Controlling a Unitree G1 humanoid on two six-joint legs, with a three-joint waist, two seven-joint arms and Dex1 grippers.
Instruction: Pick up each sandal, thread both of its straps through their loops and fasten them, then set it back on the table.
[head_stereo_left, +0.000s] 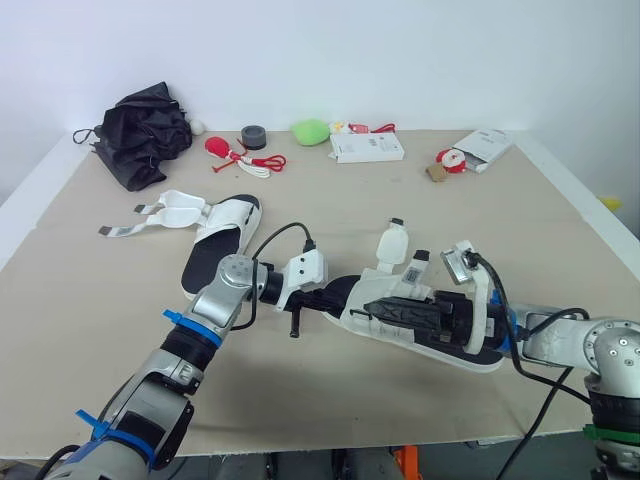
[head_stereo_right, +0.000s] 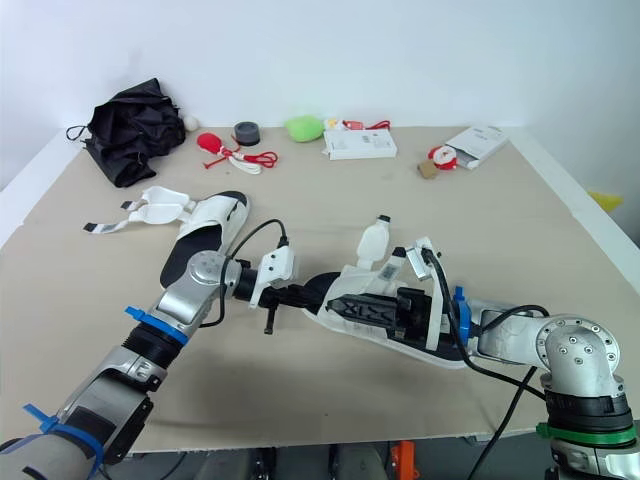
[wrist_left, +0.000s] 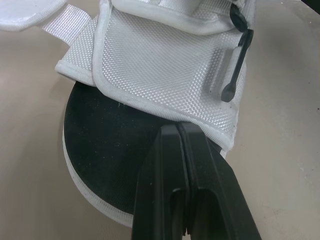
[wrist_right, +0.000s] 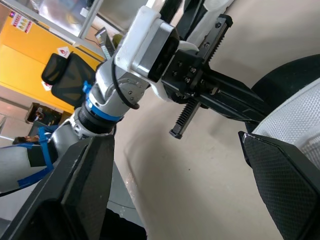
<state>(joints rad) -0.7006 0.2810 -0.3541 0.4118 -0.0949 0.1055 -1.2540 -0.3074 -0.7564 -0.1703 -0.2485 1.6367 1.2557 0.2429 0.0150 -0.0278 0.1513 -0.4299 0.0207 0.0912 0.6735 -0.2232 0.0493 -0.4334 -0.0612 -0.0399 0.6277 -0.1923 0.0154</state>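
The near sandal (head_stereo_left: 372, 318), white with a black insole (wrist_left: 107, 145), lies on the table in front of me. Two of its straps (head_stereo_left: 392, 242) stick up loose. My left gripper (wrist_left: 178, 126) is shut, its tips resting over the toe end against the edge of the white mesh flap (wrist_left: 165, 65). My right gripper (wrist_right: 172, 140) is open and reaches along the sandal from the heel side, one finger (wrist_right: 285, 185) against the mesh. A second sandal (head_stereo_left: 222, 232) lies further back on the left with its straps (head_stereo_left: 135, 225) spread flat on the table.
Along the back of the table (head_stereo_left: 90, 330) are a black folded umbrella (head_stereo_left: 145, 135), a red toy with a cord (head_stereo_left: 232, 152), a tape roll (head_stereo_left: 253, 137), a green plush (head_stereo_left: 311, 131), a white box (head_stereo_left: 367, 147) and a white packet (head_stereo_left: 482, 147).
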